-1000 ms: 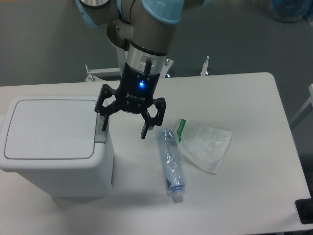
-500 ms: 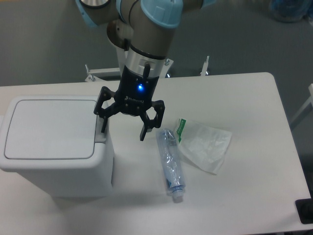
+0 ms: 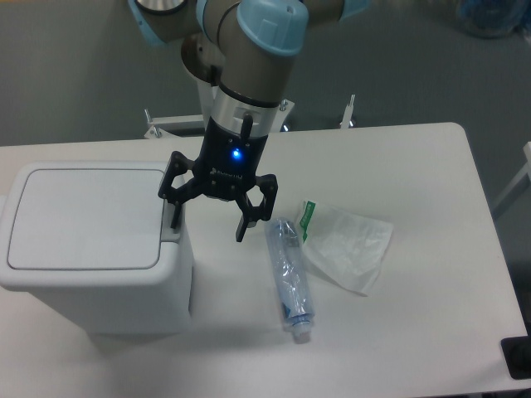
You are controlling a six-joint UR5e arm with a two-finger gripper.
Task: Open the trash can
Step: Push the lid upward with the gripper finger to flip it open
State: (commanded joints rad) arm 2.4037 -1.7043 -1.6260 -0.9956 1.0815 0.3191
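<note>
A large white boxy plastic trash can [image 3: 91, 249] with rounded corners stands on the left part of the white table [image 3: 431, 166], its near side reaching toward the table's front edge, and its flat rectangular lid [image 3: 83, 217] lies shut and level on top. At the right edge of the lid, where the small grey push tab [image 3: 172, 230] sits, the black two-finger end effector [image 3: 207, 217] hangs from the arm with its fingers spread wide and gripping nothing; a blue light glows on its body. Its left-hand finger as seen by the camera [image 3: 173, 207] points down right over the tab at the bin's right rim, though whether it touches the tab cannot be told from this angle, while the other finger [image 3: 246, 220] hangs over bare table just to the right of the bin. A crushed clear plastic bottle [image 3: 288, 278] with a blue label lies on its side on the table near that finger, its cap end toward the front edge. Just beside the bottle on the right lies a crumpled clear plastic bag [image 3: 348, 245] with a green printed strip at its upper left corner, its edge close to or touching the bottle
</note>
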